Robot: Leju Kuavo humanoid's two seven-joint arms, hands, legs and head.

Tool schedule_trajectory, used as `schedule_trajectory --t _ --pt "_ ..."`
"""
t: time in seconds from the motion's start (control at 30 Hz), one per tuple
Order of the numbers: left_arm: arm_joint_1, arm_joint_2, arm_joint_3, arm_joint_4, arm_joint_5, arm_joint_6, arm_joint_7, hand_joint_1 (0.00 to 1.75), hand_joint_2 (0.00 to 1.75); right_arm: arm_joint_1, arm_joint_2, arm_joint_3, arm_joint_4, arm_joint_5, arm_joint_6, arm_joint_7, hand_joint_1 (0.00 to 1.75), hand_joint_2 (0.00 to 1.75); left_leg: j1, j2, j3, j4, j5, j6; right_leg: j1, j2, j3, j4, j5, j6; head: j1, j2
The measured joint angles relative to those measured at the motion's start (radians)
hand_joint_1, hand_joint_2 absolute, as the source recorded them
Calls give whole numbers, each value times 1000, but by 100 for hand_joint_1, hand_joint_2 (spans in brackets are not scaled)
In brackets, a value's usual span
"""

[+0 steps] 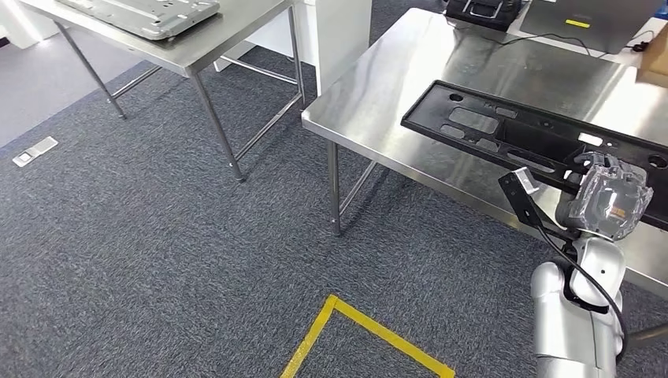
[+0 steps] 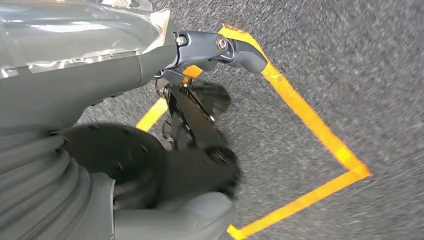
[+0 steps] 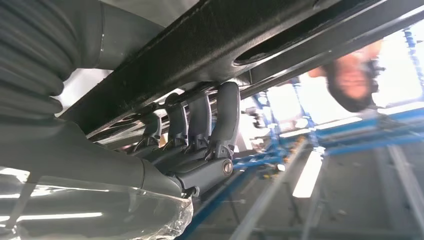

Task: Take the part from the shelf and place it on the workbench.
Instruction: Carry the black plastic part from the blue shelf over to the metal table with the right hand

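workbench: steel tabletop point(image 1: 410, 79) at right of my head view; near-left corner points toward the carpet
second table: steel table point(image 1: 228, 35) at top left, well apart from the workbench, a grey metal tray point(image 1: 150, 12) on it
carpet: grey floor point(image 1: 157, 236) with a yellow tape corner point(image 1: 335, 303) low in the middle
part: long black plastic panel point(image 1: 504, 130) with slots and holes, lying across the workbench tabletop toward its front edge, running left to right; right end goes over my right hand
right hand: plastic-wrapped hand point(image 1: 606, 197) at the workbench front edge, under the part. In the right wrist view, fingers point(image 3: 200, 120) curl up against the black part point(image 3: 210, 45), so I read it as gripping the part's edge
left hand: in the left wrist view, hand point(image 2: 195, 100) hangs over carpet and yellow tape; fingers blurred, cannot tell if spread or curled; I see nothing in it
laptop: grey laptop point(image 1: 599, 20) at the workbench far edge, cable beside it
cardboard box: brown corner point(image 1: 654, 63) at the right edge of the tabletop
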Motion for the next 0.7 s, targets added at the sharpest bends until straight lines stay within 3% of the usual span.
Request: schedule_trajectory --t 0.03,0.07,0.1,0.17,0.23,0.3,0.33,0.4,0.47,0.53,0.57,0.6,0.67,0.7 --pt "1 0 -4 0 -2 -1 1 0 175 -13 -4 -9 31 5 -1 3 175 175 0 -3 -9 11 10 3 2 13 1 0 0 -1 0 0" --pt "1 1 -8 0 -5 -1 3 0 175 -25 -8 -17 59 9 -2 6 175 175 0 -7 1 -20 39 8 3 26 2 0 0 0 0 0" --pt "1 3 -11 0 -7 -2 4 0 175 -35 -12 -25 84 12 -2 8 175 175 0 -17 29 -85 79 14 3 39 3 1 1 0 0 0" --pt "2 7 -13 0 -8 -2 4 0 175 -52 -16 -35 118 15 -4 9 175 175 1 -61 88 -220 141 24 4 61 2 2 1 2 1 0" --pt "2 10 -17 0 -9 -3 5 0 175 -68 -20 -40 146 16 -7 17 175 175 -1 -85 111 -274 155 28 3 82 -6 2 5 9 1 0" --pt "0 11 -21 0 -9 -4 7 0 175 -79 -26 -42 170 16 -8 34 175 175 -5 -70 114 -282 156 31 3 99 -15 -1 11 20 0 0" --pt "-1 11 -23 0 -10 -5 8 0 175 -83 -30 -42 182 16 -8 42 175 175 -4 -60 116 -289 160 36 3 92 -20 2 10 23 0 0" --pt "-4 13 -29 -1 -12 -8 10 0 175 -98 -38 -42 212 17 -8 57 175 175 1 -36 120 -303 170 45 8 44 -50 48 -14 24 5 0" --pt "-3 15 -33 -1 -14 -10 14 0 175 -118 -40 -41 243 17 -8 67 175 175 0 -13 119 -306 171 49 10 -5 -106 159 -64 18 10 0" --pt "-2 15 -35 -1 -15 -11 17 0 175 -132 -37 -41 278 17 -9 73 175 175 -1 8 118 -306 171 49 7 -17 -157 268 -101 23 11 0" --pt "-2 15 -35 -1 -15 -11 19 0 175 -137 -36 -41 298 17 -12 75 175 175 -1 17 118 -305 170 49 6 -18 -161 284 -102 30 11 0" --pt "-3 15 -36 -1 -15 -12 20 0 175 -142 -35 -42 319 17 -17 76 175 175 -1 24 118 -305 169 48 3 -21 -145 260 -89 39 12 0" --pt "-5 15 -36 -1 -14 -17 23 0 175 -153 -34 -40 357 17 -33 77 175 175 -1 35 119 -301 167 43 -4 -33 -65 117 -41 55 12 0" --pt "-6 17 -37 -1 -13 -21 25 0 175 -158 -33 -37 374 17 -42 77 175 175 -3 39 118 -299 165 38 -4 -39 -28 52 -22 57 12 0"
